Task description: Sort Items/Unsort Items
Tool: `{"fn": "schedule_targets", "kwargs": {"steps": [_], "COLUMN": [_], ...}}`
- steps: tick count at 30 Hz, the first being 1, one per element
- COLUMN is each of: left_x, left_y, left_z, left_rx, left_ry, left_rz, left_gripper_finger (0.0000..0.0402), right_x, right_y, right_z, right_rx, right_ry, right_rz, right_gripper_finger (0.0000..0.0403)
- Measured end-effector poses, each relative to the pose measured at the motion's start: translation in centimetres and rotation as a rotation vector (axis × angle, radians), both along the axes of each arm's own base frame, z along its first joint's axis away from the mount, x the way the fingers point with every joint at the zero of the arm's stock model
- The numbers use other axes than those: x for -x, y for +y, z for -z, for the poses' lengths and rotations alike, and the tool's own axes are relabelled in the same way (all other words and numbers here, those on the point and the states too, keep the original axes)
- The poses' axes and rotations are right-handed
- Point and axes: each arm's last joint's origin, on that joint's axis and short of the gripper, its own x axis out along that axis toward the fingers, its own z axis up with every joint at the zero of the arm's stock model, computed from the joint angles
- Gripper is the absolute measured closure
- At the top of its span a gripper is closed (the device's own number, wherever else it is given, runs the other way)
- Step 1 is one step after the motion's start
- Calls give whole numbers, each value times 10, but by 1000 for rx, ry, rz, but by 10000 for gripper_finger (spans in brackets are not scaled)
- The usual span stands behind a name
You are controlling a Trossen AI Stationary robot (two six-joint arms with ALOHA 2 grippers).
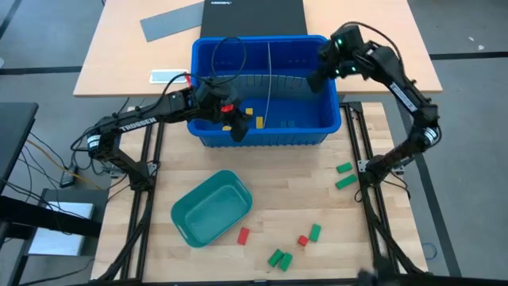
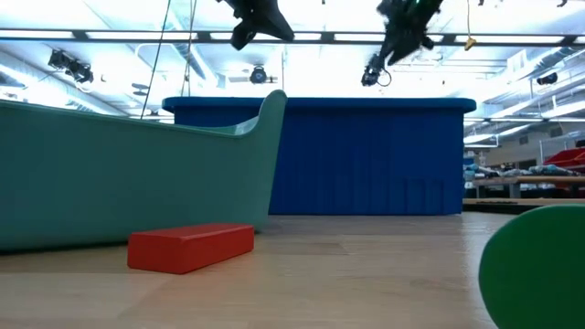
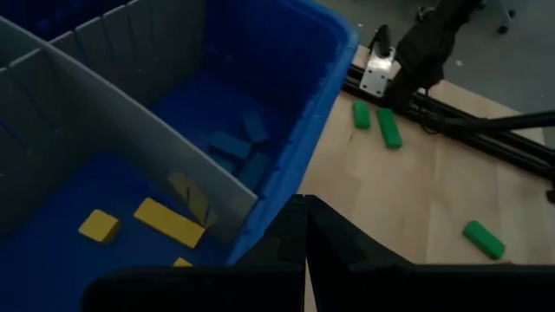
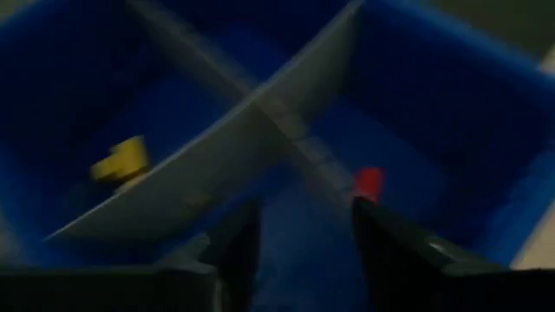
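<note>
Small red and green blocks (image 1: 344,182) lie scattered on the bench (image 1: 278,171); yellow ones (image 3: 168,222) sit in the blue bin (image 1: 262,135), others perhaps blue, hard to tell. The left end effector (image 3: 305,238) hangs over the bin's front, fingers together. The right end effector (image 4: 299,234) hovers over the bin's far corner, fingers apart, empty.

Dark arms (image 1: 143,119), white "TROSSEN" lettering

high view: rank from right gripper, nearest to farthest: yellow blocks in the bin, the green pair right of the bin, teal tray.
Measured from the right gripper, over the blue bin's right rear compartment:
1. Yellow blocks, inside the bin, front middle.
2. Green pair, on the table, right of the bin's front corner.
3. Teal tray, front left of the table.
</note>
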Motion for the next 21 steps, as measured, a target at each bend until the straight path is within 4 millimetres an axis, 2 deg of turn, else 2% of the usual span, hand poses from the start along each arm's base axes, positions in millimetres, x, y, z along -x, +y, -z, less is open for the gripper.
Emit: {"fn": "schedule_targets", "kwargs": {"steps": [5,8,16,21], "left_x": [-1,-1,-1,-1], "left_y": [-2,-3,-3,-4], "left_z": [0,0,0,0], "left_rx": [21,31,15,11], "left_ry": [-7,-10,-6,-6], "left_rz": [42,61,83,99], "left_gripper_finger": [396,396,396,396], "right_x": [-4,-9,-20,-38], "right_y": [62,104,204,258], "right_z": [-11,-14,-9,14], "right_rx": [-122,-176,-343,-441], "right_ry": [-39,-19,85,191], "right_rz": [-257,-418,-578,-597], "right_gripper_finger": [300,322,317,295]}}
